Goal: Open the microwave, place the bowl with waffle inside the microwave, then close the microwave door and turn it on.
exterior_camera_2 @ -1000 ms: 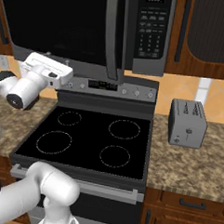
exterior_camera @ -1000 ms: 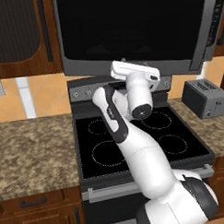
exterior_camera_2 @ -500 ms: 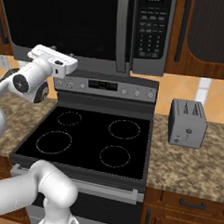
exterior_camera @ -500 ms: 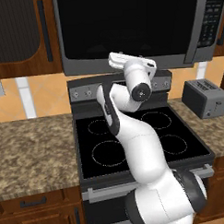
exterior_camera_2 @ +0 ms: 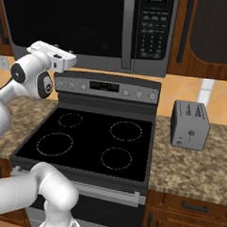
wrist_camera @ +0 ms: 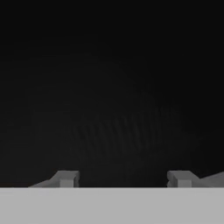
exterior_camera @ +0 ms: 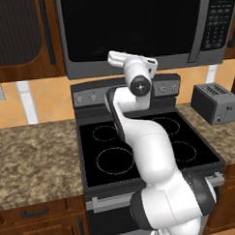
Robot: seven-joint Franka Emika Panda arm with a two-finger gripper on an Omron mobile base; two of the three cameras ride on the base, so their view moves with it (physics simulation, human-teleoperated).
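I have the arm raised over the stove (exterior_camera: 140,147), and I take that stove as my landmark. The microwave (exterior_camera_2: 91,29) hangs directly above it, its button panel (exterior_camera_2: 155,35) at the right end above the stove's right side. The microwave door (exterior_camera: 130,27) is closed flat, its vertical handle (exterior_camera_2: 127,31) just left of the panel. My claw (wrist_camera: 124,178) sits up near the lower edge of the door, above the stove's rear control strip (exterior_camera_2: 107,87); in the hand view its two finger tips (wrist_camera: 65,178) stand well apart against dark glass, with nothing between them, so I read the claw as partly spread and holding nothing. I cannot tell whether the tips touch the door. A grey toaster (exterior_camera_2: 190,124) stands on the worktop (exterior_camera_2: 193,162) just right of the stove. More speckled worktop runs left of the stove, with brown cabinets (exterior_camera: 19,36) above it.
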